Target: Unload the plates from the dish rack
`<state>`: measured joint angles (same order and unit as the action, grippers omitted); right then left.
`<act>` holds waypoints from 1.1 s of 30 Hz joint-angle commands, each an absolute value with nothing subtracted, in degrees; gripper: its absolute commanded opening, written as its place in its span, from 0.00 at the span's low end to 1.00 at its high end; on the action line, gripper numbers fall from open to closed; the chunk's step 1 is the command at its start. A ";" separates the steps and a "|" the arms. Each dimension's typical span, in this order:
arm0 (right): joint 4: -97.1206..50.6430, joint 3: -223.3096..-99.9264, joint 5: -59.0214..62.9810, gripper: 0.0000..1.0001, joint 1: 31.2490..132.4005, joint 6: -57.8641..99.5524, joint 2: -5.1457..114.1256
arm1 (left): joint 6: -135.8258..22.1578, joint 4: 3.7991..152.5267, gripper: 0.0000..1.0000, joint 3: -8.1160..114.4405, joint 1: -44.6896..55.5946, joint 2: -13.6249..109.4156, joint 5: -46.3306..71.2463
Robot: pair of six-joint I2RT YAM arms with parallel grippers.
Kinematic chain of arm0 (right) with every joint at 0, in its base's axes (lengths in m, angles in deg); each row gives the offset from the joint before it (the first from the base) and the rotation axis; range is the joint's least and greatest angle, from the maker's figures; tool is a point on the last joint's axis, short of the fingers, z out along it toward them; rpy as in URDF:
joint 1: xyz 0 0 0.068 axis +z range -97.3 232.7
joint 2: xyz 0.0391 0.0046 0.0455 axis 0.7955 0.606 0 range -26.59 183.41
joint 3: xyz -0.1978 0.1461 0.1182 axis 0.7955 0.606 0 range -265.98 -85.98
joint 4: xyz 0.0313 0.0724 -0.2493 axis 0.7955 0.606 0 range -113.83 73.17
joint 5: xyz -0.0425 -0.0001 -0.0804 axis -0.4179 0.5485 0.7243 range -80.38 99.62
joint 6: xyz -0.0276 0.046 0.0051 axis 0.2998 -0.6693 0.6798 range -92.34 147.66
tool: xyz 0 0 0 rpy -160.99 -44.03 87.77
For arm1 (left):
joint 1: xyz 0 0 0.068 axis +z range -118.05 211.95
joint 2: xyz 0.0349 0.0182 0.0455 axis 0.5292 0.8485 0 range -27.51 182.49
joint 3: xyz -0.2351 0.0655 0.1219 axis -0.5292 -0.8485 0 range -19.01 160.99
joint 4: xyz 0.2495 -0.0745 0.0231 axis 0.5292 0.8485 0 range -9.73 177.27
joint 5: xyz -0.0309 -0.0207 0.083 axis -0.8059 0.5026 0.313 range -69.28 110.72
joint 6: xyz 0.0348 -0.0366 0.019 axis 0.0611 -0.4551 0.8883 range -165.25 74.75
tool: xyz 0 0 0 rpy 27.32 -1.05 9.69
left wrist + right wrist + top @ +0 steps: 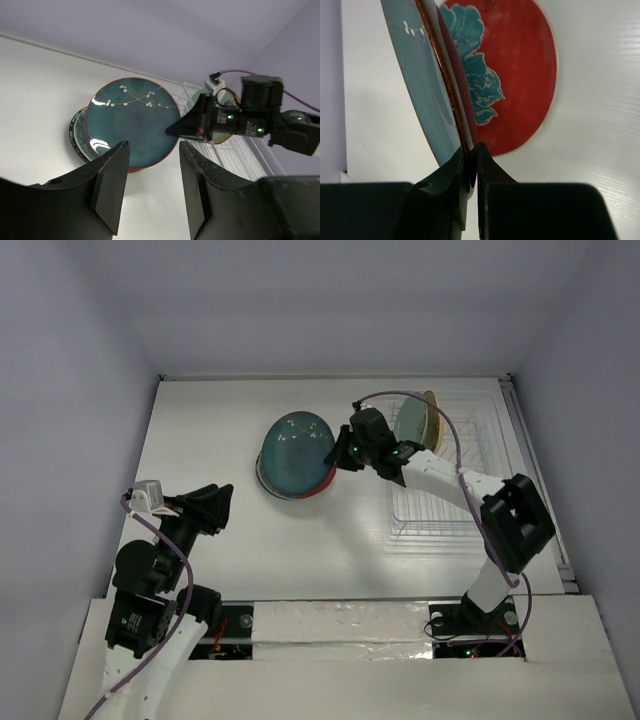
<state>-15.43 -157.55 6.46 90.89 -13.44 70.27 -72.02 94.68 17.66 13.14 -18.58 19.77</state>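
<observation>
Top external view showed the white, matte table point(200, 430) with the dark teal plate point(290, 450), a glossy round disc, lying just toward twelve o'clock of its middle. The right gripper point(338, 458) pinched that plate's rim at the plate's three o'clock edge. A crescent of the red-and-teal floral plate point(318, 487) peeked out from under it at five o'clock. At three o'clock of the stack lay the dish rack point(450, 500), a rectangle of thin pale wire. The mint green plate point(410, 425) and the tan plate point(432, 415) stood on edge at its twelve o'clock end. The left gripper point(222, 508) hovered at eight o'clock of the table, jaws parted, holding nothing.

Left wrist view looked out between its own two black, wedge-shaped fingers point(112, 185), which had only air between them. Beyond, the dark teal plate showed a brown rim and sprigs of small white blossoms, and it sat tilted over the stack. The plate with a dark floral rim point(75, 132) stuck out at its nine o'clock side. The right gripper met the rim at three o'clock, with the dish rack behind it.

Right wrist view showed the black fingers point(445, 175) clamped on the thin edge of the dark teal plate, which rose edge-on toward eleven o'clock. Under it the red-and-teal floral plate lay flat on the table, smooth red glaze with a teal flower.
</observation>
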 commanded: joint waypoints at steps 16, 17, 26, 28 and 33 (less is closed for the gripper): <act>-40.97 -153.31 3.21 0.24 91.63 -23.76 76.50 | -72.32 92.48 0.41 18.17 12.70 -16.79 20.19; -40.89 -152.96 3.03 0.25 91.63 -23.58 77.03 | -72.32 92.40 0.41 18.08 12.70 -16.79 20.10; -35.53 -152.34 3.55 0.61 92.25 -19.19 77.38 | -72.41 92.31 0.41 18.08 12.70 -16.88 20.19; -32.72 -152.78 5.04 0.73 92.95 -17.17 76.95 | -72.41 92.31 0.41 18.08 12.70 -16.88 20.10; -24.65 -154.89 8.65 0.89 94.79 -11.82 75.72 | -72.50 92.22 0.41 18.00 12.70 -16.96 19.93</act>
